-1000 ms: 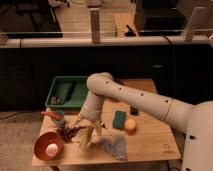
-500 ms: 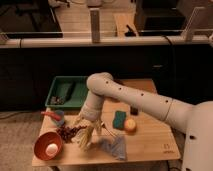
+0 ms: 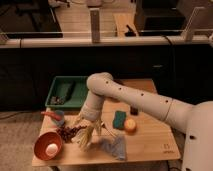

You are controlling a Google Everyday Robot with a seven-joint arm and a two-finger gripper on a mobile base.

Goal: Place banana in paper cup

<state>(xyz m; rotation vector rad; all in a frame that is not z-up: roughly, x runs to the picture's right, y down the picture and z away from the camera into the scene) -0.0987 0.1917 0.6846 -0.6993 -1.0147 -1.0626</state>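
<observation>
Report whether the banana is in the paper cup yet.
Not yet. The gripper hangs open above the table beside the orange-red bowl; no banana is in it.

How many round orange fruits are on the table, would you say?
1: the orange fruit lies right of the green sponge, right of the gripper. Others may be hidden behind the arm.

green tray [image 3: 67, 93], orange fruit [image 3: 130, 125], orange-red bowl [image 3: 47, 146], blue cloth [image 3: 114, 148]
</observation>
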